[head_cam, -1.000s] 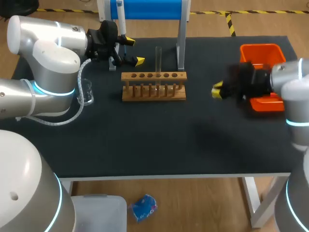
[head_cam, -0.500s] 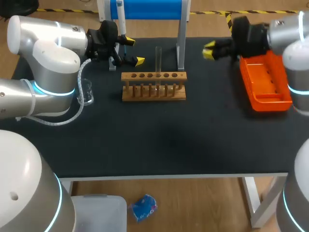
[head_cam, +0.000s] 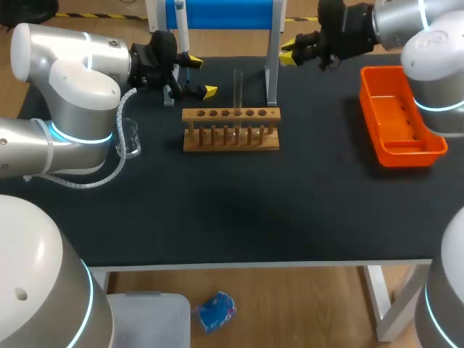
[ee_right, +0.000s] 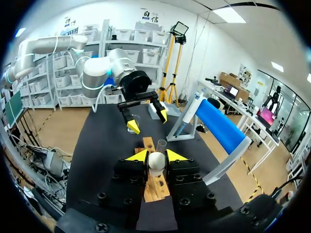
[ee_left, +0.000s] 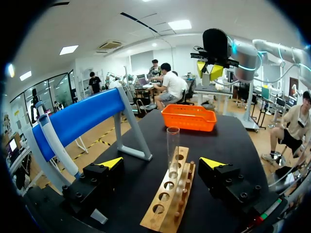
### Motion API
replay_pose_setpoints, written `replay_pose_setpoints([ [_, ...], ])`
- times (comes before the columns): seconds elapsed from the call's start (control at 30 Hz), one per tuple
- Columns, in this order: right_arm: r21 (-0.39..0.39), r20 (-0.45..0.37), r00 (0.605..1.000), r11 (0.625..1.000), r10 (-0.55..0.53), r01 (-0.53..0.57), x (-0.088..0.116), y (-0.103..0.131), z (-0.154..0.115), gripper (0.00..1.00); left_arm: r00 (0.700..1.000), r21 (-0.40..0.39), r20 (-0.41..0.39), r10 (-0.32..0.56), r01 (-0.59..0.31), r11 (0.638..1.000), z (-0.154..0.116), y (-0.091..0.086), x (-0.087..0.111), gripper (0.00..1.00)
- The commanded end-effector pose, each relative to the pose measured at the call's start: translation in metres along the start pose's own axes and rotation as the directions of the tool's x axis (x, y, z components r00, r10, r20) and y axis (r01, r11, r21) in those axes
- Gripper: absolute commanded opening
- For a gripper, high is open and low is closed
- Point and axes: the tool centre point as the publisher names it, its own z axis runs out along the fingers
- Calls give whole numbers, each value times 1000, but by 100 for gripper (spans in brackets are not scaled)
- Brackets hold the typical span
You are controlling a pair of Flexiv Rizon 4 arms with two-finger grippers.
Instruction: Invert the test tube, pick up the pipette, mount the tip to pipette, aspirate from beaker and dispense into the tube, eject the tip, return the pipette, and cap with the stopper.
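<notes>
Right wrist view: a white stopper (ee_right: 156, 160) sat pinched in the right gripper (ee_right: 156, 156), apart from the tube (head_cam: 238, 87) — upright in its rack (head_cam: 230, 142). Left gripper (ee_left: 163, 164) gaped wide. Capping seemed in hand — next, centre the stopper over the tube's mouth, then lower.

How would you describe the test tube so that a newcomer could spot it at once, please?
Near the back of the black table stands a wooden rack with a row of holes. The test tube is the one clear glass tube standing upright in it; the other holes are empty.
</notes>
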Motion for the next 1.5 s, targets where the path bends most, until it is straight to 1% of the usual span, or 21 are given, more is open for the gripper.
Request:
replay_pose_setpoints([
  [0.03,0,0,1000,1000,0,0,1,0,-2,0,1000,2,1,1,-1,1000,0,1,0,100],
  [0.17,0,0,1000,1000,0,0,1,0,-2,0,1000,2,1,1,-1,1000,0,1,0,100],
  [0.27,-20,-10,1000,1000,-6,6,-5,4,16,0,1000,2,1,1,-1,1000,0,1,0,100],
  [0.33,-34,-37,999,999,-21,20,-9,11,32,0,1000,2,1,1,-1,1000,0,1,0,100],
  [0.4,-30,-54,997,999,-46,44,-10,18,47,0,1000,2,1,1,-1,1000,0,1,0,100],
  [0.47,-48,-76,996,998,-54,51,-11,24,61,0,1000,2,1,1,-1,1000,0,1,0,100],
  [0.53,-66,-94,993,996,-67,61,-9,28,72,0,1000,2,1,1,-1,1000,0,1,0,100],
  [0.63,-72,-114,991,995,-75,67,-10,29,89,0,1000,2,1,1,-1,1000,0,1,0,100],
  [0.73,-74,-130,988,995,-79,70,-11,30,102,0,1000,2,1,1,-1,1000,0,1,0,100],
  [0.8,-89,-148,986,994,-76,64,-13,32,108,0,1000,2,1,1,-1,1000,0,1,0,100],
  [0.87,-85,-153,985,994,-81,68,-13,32,114,0,1000,2,1,1,-1,1000,0,1,0,100],
  [1.03,-88,-162,983,994,-83,69,-15,30,120,0,1000,2,1,1,-1,1000,0,1,0,100],
  [1.27,-84,-157,987,996,-45,32,-14,13,121,0,1000,2,1,1,-1,1000,0,1,0,100],
  [1.5,-92,-150,988,996,-27,13,-15,7,120,0,1000,2,1,1,-1,1000,0,1,0,100],
])
